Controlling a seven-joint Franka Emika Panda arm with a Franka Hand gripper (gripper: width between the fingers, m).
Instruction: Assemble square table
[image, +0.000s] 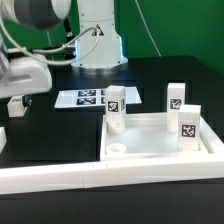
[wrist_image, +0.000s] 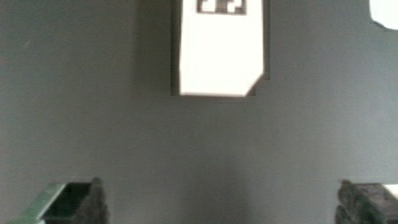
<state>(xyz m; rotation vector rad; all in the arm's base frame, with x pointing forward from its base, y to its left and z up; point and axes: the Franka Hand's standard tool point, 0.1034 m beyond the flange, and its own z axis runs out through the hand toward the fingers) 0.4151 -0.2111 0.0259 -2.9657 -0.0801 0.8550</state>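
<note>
My gripper (wrist_image: 221, 203), jaws spread wide and empty, hovers over a loose leg (wrist_image: 224, 48) lying flat on the black table (wrist_image: 107, 130), well apart from the slab (image: 150, 140); I should centre over it before closing.

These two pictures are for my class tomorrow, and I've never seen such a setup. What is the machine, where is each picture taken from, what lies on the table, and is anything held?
The machine is a robot arm whose end effector has two fingers. One picture is taken from a camera off the arm. The other looks down from the wrist, with the dark fingertips at its edge.

On the black table lie a white square tabletop with three tagged legs standing on it, a flat marker board behind it, and a long white wall in front. A fourth leg lies loose under the wrist camera.

The end effector is open and holds nothing.
</note>
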